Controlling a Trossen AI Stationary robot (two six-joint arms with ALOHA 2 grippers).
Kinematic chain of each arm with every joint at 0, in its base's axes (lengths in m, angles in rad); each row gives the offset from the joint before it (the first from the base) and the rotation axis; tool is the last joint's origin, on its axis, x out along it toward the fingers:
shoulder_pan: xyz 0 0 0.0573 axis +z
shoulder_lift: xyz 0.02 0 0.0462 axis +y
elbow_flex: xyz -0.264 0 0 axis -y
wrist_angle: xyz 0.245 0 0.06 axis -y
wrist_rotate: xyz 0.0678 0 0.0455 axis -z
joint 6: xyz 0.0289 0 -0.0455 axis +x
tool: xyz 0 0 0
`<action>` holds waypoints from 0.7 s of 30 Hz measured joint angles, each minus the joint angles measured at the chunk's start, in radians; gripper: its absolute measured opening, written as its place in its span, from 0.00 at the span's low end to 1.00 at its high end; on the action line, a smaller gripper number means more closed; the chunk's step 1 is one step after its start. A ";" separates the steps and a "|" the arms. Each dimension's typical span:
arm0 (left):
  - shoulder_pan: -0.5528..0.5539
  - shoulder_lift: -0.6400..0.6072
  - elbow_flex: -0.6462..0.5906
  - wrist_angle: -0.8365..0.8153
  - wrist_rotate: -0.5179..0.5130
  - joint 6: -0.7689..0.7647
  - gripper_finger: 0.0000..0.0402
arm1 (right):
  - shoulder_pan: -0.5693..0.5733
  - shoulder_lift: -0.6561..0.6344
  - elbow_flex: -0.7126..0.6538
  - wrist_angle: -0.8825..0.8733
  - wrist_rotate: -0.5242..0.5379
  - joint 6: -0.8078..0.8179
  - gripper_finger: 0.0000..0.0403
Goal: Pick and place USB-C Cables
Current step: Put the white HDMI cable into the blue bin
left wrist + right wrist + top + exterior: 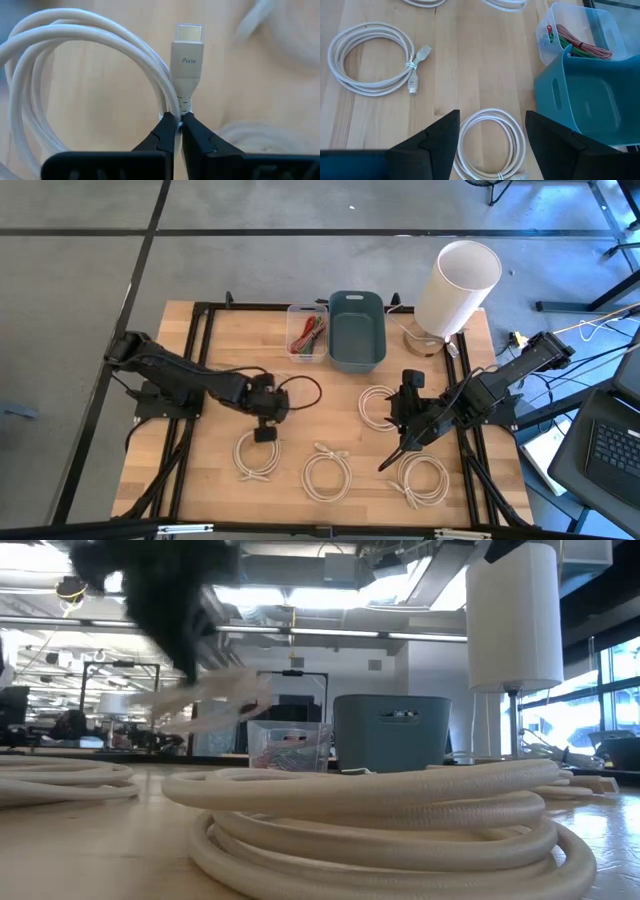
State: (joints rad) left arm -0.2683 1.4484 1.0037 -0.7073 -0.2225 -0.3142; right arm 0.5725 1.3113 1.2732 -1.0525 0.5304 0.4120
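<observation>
Overhead view straight down, low view tabletop-level, both sharing teal bin [357,330]

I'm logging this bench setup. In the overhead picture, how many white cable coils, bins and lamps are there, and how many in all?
White cable coils: 4
Bins, one teal and one clear: 2
Lamp: 1
Total: 7

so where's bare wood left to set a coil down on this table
Bare wood: the far-left corner beside the clear bin, and the near-left edge beside the coil. Crowded: the near right, three coils around the right tool, and the blue bin with the lamp.
</observation>
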 joint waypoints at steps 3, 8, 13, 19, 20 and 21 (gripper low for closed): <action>-0.036 -0.061 -0.053 0.278 -0.066 0.102 0.02 | 0.000 0.000 0.000 -0.005 -0.004 0.002 0.57; -0.052 -0.117 -0.287 1.056 -0.153 0.373 0.02 | 0.000 0.000 0.000 -0.001 -0.009 -0.019 0.57; 0.038 -0.014 -0.502 1.906 0.115 0.524 0.02 | 0.000 0.000 0.000 0.068 -0.008 -0.103 0.57; 0.169 0.148 -0.478 2.245 0.356 0.412 0.02 | 0.000 0.000 0.000 0.221 -0.008 -0.238 0.57; 0.184 0.173 -0.454 2.252 0.395 0.388 0.02 | 0.000 0.000 0.000 0.247 -0.008 -0.261 0.57; 0.195 0.196 -0.423 2.251 0.429 0.370 0.02 | 0.000 0.000 0.000 0.273 -0.008 -0.281 0.57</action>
State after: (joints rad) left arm -0.0729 1.6446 0.5805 1.5440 0.2066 0.0555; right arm 0.5728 1.3113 1.2728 -0.7793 0.5226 0.1309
